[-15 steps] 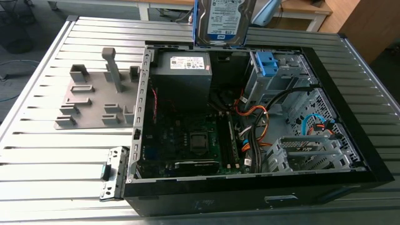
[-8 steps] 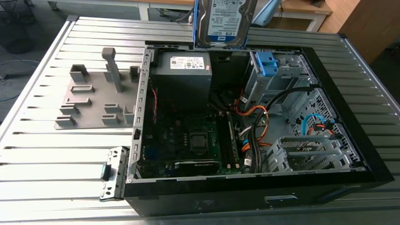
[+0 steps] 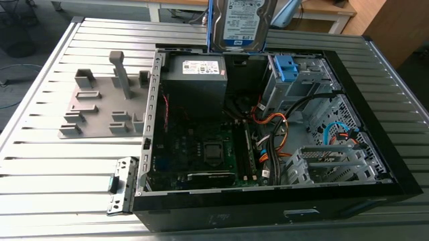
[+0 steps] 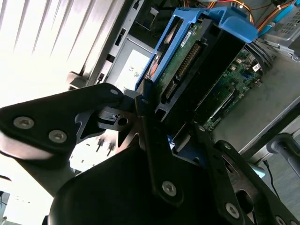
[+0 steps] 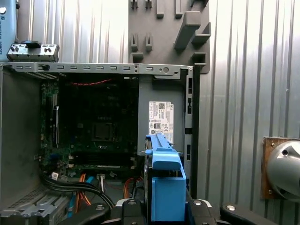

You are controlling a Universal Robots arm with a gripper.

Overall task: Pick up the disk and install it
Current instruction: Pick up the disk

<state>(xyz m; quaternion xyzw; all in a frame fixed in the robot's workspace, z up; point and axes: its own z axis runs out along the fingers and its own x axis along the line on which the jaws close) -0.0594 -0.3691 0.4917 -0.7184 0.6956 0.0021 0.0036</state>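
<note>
The disk (image 3: 241, 22), a silver drive with a white-and-blue label in a bright blue frame, hangs upright in the air above the far edge of the open computer case (image 3: 268, 211). In the second wrist view my gripper (image 4: 171, 124) is shut on the disk (image 4: 197, 61), black fingers (image 4: 147, 117) pressing its two sides. In the first wrist view the disk's blue frame (image 5: 164, 178) stands edge-on between the jaws of my gripper (image 5: 165, 208), over the case's inside near the grey box with a white sticker (image 5: 161, 117).
Inside the case are a grey power supply (image 3: 198, 80), the motherboard (image 3: 201, 150), orange and black cables (image 3: 282, 135), and a metal drive cage with a small blue bracket (image 3: 287, 68). A grey fixture plate (image 3: 100, 110) lies on the slatted metal table (image 3: 40, 170) at the exterior view's left.
</note>
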